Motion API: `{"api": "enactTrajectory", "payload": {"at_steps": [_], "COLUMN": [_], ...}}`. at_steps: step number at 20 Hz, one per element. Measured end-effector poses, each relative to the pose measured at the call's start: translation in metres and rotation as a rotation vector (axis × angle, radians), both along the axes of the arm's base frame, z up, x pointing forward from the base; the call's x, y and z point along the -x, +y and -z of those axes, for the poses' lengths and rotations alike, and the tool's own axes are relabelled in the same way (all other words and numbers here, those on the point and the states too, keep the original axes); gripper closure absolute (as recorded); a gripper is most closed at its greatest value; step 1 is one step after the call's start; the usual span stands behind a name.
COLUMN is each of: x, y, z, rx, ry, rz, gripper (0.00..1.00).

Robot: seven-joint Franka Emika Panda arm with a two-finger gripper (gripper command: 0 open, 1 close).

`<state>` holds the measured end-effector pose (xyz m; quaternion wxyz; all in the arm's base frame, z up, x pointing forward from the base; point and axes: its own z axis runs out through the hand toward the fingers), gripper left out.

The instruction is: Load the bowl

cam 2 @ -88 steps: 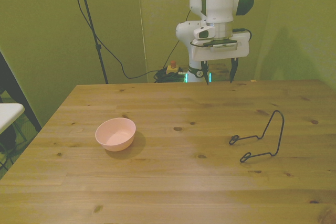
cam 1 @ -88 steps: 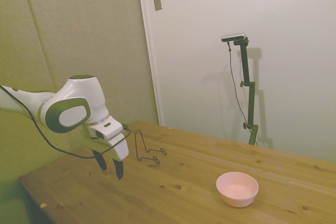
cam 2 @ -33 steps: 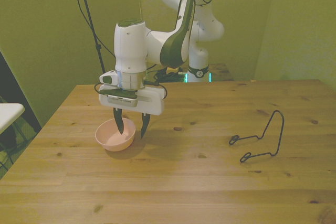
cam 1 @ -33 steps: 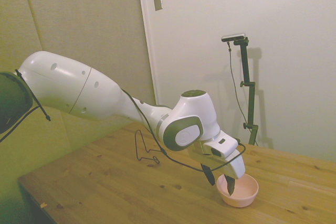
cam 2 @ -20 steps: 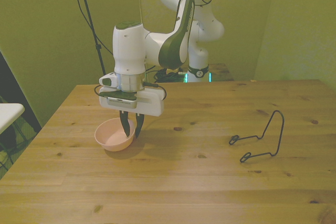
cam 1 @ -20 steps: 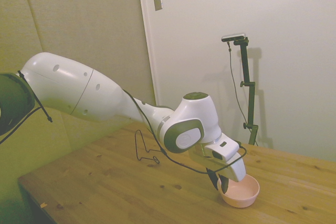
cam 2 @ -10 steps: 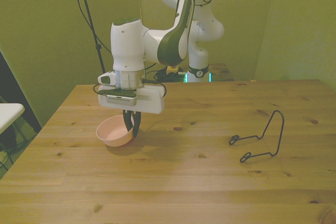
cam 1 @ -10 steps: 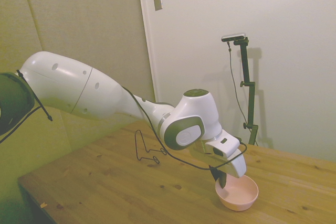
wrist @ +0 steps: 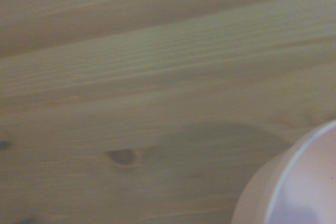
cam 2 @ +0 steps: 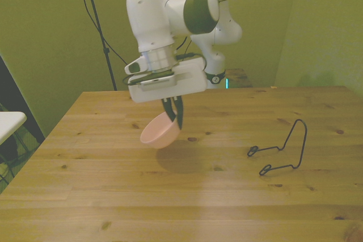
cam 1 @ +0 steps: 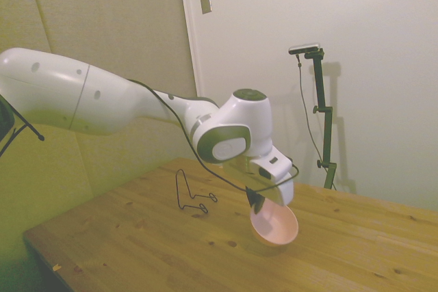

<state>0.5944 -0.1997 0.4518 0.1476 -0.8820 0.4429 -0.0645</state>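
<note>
Wooden table (cam 2: 187,196); gripper (cam 2: 173,118) pinches the bowl (cam 2: 159,132) by its rim, airborne, tilted. Likely light, stiff, slippery.

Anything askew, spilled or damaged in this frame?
Only the bowl: the gripper pinches it by the rim, so it hangs tilted above the table. It looks empty, nothing spilled. The wire stand sits upright, apart from it.

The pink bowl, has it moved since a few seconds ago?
Yes. The bowl, pinched in the gripper, is now off the table and nearer the wire stand.
</note>
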Motion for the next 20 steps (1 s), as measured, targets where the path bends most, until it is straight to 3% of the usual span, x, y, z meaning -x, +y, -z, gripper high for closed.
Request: {"api": "enactTrajectory", "payload": {"at_steps": [6,14,20], "x": [-0.027,-0.025,-0.042], "y": [0.126,0.142,0.140], "z": [-0.037,-0.035,-0.028], "rx": [-0.049,-0.294,-0.465], "ry": [0.007,-0.017,-0.037], "rz": [-0.182,-0.327,-0.431], "gripper": [1.00,1.00,1.00]}}
